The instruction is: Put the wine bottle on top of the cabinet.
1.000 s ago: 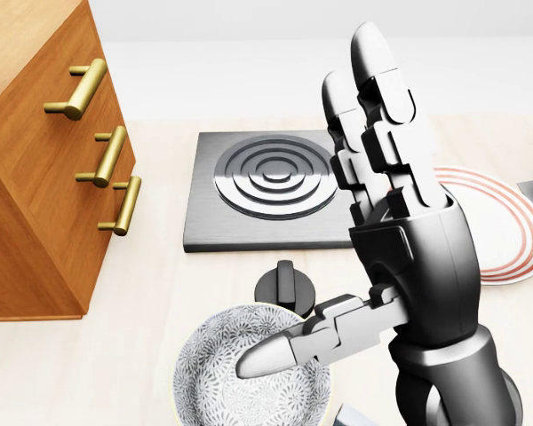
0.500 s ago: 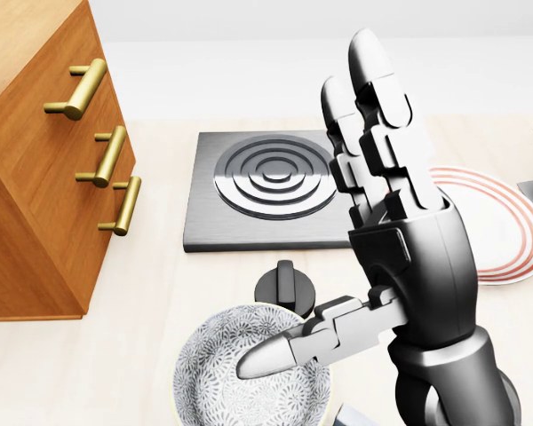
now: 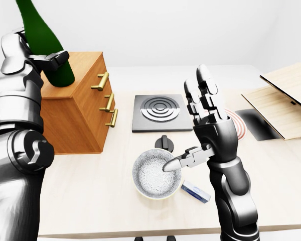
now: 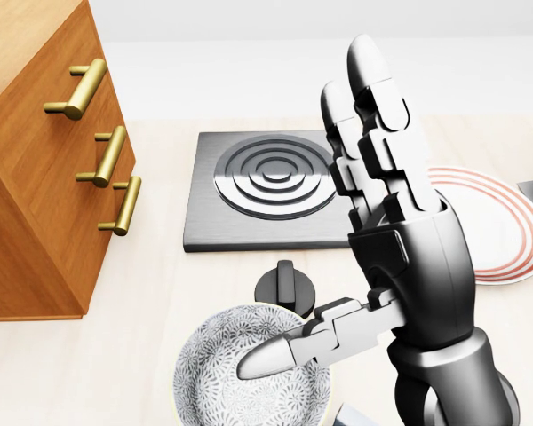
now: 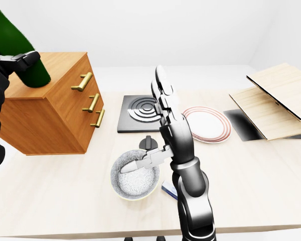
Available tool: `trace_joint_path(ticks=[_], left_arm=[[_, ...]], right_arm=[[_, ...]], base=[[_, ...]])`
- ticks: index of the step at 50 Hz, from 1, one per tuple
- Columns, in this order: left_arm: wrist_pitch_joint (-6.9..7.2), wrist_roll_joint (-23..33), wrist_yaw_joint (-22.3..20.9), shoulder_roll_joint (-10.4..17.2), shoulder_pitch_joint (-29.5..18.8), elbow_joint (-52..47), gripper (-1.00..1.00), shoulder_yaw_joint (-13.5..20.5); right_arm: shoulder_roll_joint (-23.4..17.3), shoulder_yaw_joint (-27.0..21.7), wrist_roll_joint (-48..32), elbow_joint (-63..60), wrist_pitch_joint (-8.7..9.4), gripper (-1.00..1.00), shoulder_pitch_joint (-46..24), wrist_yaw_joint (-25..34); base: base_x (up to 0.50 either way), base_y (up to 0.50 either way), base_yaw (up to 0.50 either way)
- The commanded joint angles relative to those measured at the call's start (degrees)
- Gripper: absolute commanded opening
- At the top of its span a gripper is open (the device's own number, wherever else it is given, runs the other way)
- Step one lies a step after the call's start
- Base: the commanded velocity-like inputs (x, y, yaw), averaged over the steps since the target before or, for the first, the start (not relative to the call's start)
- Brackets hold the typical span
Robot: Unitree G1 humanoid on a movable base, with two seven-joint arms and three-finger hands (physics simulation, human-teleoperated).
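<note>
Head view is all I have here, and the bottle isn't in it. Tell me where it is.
Observer: The wine bottle stands on the cabinet top, near its middle in the left-eye view.
Operator: Report the left hand.
Observer: The left hand is beside the bottle, thumb across its lower body; whether the fingers grip it I cannot tell.
Operator: Say what lies right of the plate.
Observer: Light wooden boards lie there.

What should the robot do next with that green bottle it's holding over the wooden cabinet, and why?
Probably loosen the left hand and draw it away. The wine bottle already appears to stand on the cabinet top, close to its middle, with the fingers closed round its lower body. It leans slightly, so a slow release seems wise. The right hand hangs open over the bowl, idle.
</note>
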Motion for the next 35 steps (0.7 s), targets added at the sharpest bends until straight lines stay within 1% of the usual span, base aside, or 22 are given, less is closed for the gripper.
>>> trace_joint_path(ticks=[1, 9, 10, 11, 12, 13, 15, 23, 35], left_arm=[[0.00, 2.06, 0.70, -0.69, 5.49, 1.10, -1.00, -1.76], [0.00, 2.10, 0.39, -0.80, 5.45, 1.13, -1.00, -1.73], [0.00, 2.25, 3.08, -0.84, 5.29, 1.16, -0.90, -1.60], [0.00, 2.21, 4.02, -0.71, 5.15, 1.16, 1.00, -1.45], [0.00, 1.24, 2.21, -0.53, 4.94, 1.09, 1.00, -0.79], [0.00, 2.08, 3.35, -0.55, 4.86, 1.11, 1.00, -1.56], [0.00, 1.76, 2.51, -0.48, 4.80, 1.12, 1.00, -1.36], [0.00, 2.01, 3.42, -0.47, 4.99, 1.15, 1.00, -1.47], [0.00, 1.91, 3.37, -0.61, 5.09, 1.15, 1.00, -1.34]], right_arm=[[-0.02, -0.05, -0.02, -0.08, 0.00, 1.00, 0.02, -0.01], [-0.04, 0.01, -0.05, 0.25, 0.00, 1.00, 0.10, 0.06], [-0.01, -0.03, -0.11, 0.41, 0.00, 1.00, 0.10, -0.01], [0.04, -0.08, -0.11, 0.48, 0.00, 1.00, 0.06, -0.07], [0.00, -0.06, -0.12, 0.63, 0.00, 1.00, 0.09, -0.03], [0.00, -0.06, -0.08, 0.51, 0.00, 1.00, 0.03, 0.01], [-0.02, -0.12, -0.09, 0.66, 0.00, 1.00, -0.01, 0.04], [-0.01, 0.03, -0.10, 0.67, 0.00, 1.00, -0.20, 0.06], [0.06, 0.08, -0.17, -0.01, 0.00, 1.00, -0.22, -0.07]], base=[[0.00, 0.00, 0.00], [0.00, 0.00, 0.00], [0.00, 0.00, 0.00], [0.00, 0.00, 0.00], [0.00, 0.00, 0.00], [0.00, 0.00, 0.00], [0.00, 0.00, 0.00], [0.00, 0.00, 0.00], [0.00, 0.00, 0.00]])
